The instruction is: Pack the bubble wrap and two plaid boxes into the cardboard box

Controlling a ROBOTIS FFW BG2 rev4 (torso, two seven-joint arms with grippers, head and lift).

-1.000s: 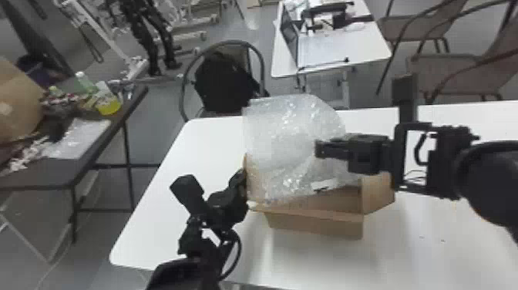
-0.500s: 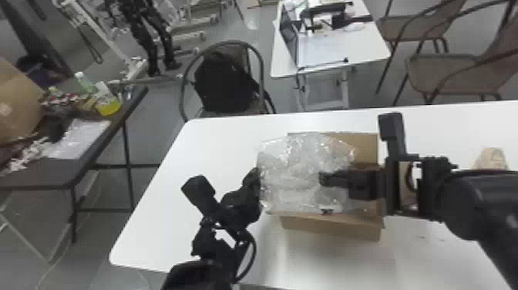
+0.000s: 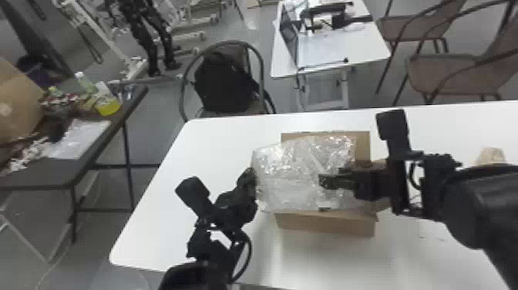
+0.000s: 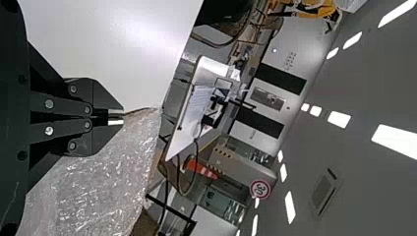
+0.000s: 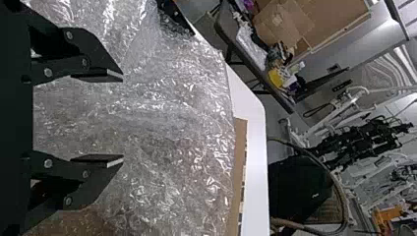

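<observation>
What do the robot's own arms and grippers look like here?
The left arm and right arm are black, each with a blocky black housing and a looping black cable at the wrist. The left gripper and right gripper have angular black fingers with round silvery pins and flat, pale-edged pads.

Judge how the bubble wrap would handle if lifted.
The bubble wrap looks floppy, creasing where it spreads over the cardboard box. It is probably light for its size, being thin clear film. Its glossy surface may be slippery.

right gripper (image 3: 324,181) fingers apart | bubble wrap (image 5: 172,123) before them | cardboard box (image 5: 239,167) beyond, probably
</observation>
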